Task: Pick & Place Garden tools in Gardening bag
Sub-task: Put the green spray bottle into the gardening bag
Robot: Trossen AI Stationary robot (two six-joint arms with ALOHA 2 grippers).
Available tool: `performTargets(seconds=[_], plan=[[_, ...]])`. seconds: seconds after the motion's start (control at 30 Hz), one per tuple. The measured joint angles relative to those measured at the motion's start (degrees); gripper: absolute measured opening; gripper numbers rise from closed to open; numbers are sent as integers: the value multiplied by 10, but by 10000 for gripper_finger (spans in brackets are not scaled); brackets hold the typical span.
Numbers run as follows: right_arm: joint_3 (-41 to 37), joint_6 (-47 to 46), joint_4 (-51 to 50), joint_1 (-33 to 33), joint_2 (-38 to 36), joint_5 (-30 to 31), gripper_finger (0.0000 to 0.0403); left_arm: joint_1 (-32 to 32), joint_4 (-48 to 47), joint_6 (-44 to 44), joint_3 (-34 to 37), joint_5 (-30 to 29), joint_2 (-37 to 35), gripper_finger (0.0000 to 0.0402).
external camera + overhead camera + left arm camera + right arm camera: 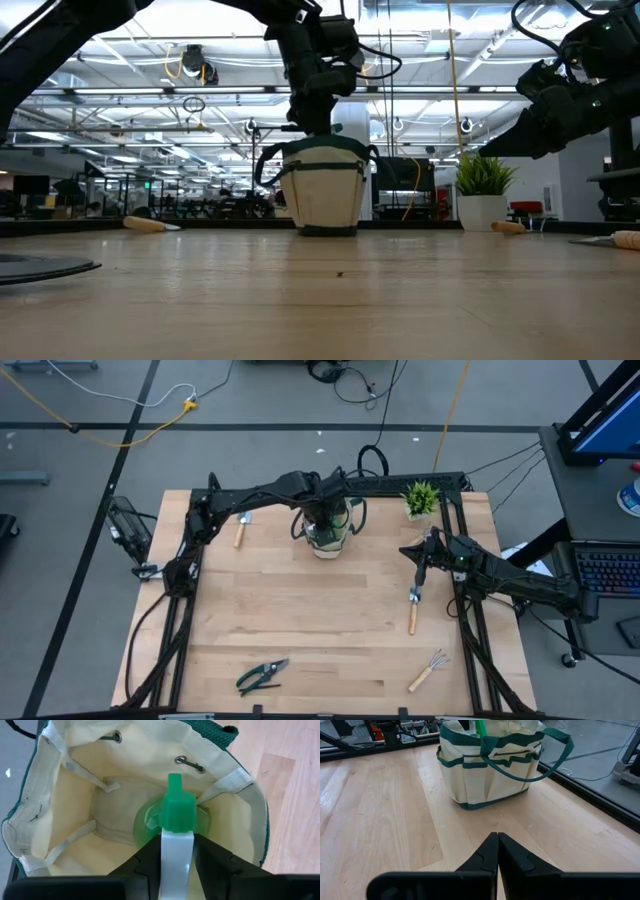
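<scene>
Nearest the left wrist camera: left tool (pixel 176 851) clamped on the white neck of the spray bottle (pixel 176 815), green nozzle cap pointing sideways over the open mouth of the gardening bag (pixel 60 790). The bottle's green body sat low inside the cream lining; whether it touched the bag floor could not be told.

High view, clock directions from tabletop centre. Gardening bag (pixel 327 532) at 12 o'clock, near the far edge, left arm reaching across from 10 o'clock with its tool (pixel 327 510) directly over the bag. Low view showed the bag (pixel 322 195) upright on the tabletop (pixel 330 300), dark green trim and loop handles, left tool (pixel 318 115) entering from above.

Right tool (pixel 421 568) at 3 o'clock, hanging above the tabletop (pixel 300 610), fingers together with nothing between them, as the right wrist view showed (pixel 497 851). From there the bag (pixel 490 765) stood well apart, ahead of the fingers.

Tools on the tabletop:
- trowel (pixel 413 610), wooden handle, at 4 o'clock, just below the right tool.
- second trowel (pixel 241 530) at 10 o'clock, partly under the left arm.
- hand rake (pixel 427 672) at 5 o'clock, near the front edge.
- pruning shears (pixel 262 675) at 7 o'clock, near the front edge.

Potted plant (pixel 421 498), spiky green, at 1 o'clock in the far right corner.
</scene>
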State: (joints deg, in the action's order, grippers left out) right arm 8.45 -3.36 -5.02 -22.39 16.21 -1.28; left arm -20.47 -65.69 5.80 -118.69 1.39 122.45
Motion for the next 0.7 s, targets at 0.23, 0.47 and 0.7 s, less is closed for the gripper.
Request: performTargets(seconds=[0.23,0.47,0.7], plan=[[0,0,0,0,0,0,0,0,0,-1,0,-1,0,113],[0,0,0,0,0,0,0,0,0,-2,0,-25,0,114],[0,0,0,0,0,0,0,0,0,-1,0,-30,0,114]])
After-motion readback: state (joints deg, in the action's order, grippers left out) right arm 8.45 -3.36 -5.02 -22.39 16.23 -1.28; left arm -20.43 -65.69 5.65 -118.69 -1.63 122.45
